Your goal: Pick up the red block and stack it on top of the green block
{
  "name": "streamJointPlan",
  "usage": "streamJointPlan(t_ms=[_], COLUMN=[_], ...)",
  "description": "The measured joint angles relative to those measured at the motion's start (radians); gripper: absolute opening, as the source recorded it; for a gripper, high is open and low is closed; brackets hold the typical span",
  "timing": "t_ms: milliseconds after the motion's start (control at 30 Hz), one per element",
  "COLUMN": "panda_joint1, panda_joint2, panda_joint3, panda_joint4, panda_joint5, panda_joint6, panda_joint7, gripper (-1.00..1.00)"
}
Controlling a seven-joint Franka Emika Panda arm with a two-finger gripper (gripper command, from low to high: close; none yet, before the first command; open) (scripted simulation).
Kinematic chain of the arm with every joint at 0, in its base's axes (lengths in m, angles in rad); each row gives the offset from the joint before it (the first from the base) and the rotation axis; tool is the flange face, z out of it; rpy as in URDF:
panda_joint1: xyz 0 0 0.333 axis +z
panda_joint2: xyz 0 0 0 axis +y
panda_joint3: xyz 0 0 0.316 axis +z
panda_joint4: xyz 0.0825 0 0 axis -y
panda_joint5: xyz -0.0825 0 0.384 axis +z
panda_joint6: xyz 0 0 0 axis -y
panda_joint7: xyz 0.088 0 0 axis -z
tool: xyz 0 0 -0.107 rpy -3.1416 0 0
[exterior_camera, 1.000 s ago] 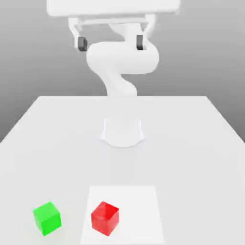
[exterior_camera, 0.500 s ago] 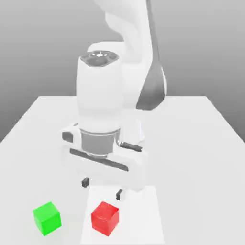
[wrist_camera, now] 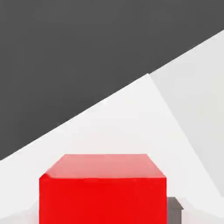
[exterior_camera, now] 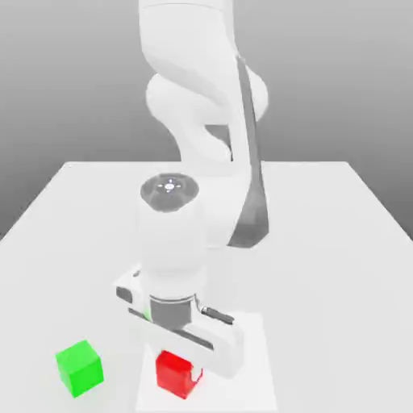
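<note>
The red block (exterior_camera: 176, 373), a smooth, matte cube, sits on the white table (exterior_camera: 339, 266), on a faintly lighter square patch (exterior_camera: 254, 355) of it. The gripper (exterior_camera: 184, 363) is down over the block, closed on its sides, with a dark fingertip (wrist_camera: 175, 209) showing just beside the block in the hand view. The green block (exterior_camera: 80, 368), a like cube, lies near the red block toward the exterior view's left, apart from it. Behind the red block rises the glossy white arm (exterior_camera: 202, 121).
</note>
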Motion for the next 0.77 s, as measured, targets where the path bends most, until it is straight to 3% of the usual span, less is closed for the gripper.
streamJointPlan(t_ms=[100,467,633,667,767], panda_joint1=[-0.011,-0.19,-0.225,-0.226,-0.226], panda_joint2=[-0.088,-0.132,-0.022,0.012,0.012], panda_joint3=[0.0,-0.089,-0.09,-0.089,-0.089], panda_joint4=[-0.01,0.061,0.078,0.079,0.079], panda_joint5=[0.009,0.033,0.056,0.061,0.061], panda_joint6=[-0.079,-0.195,-0.101,-0.069,-0.069], panda_joint7=[-0.026,-0.441,-0.522,-0.527,-0.527], gripper=[-1.0,-1.0,-1.0,1.0,1.0])
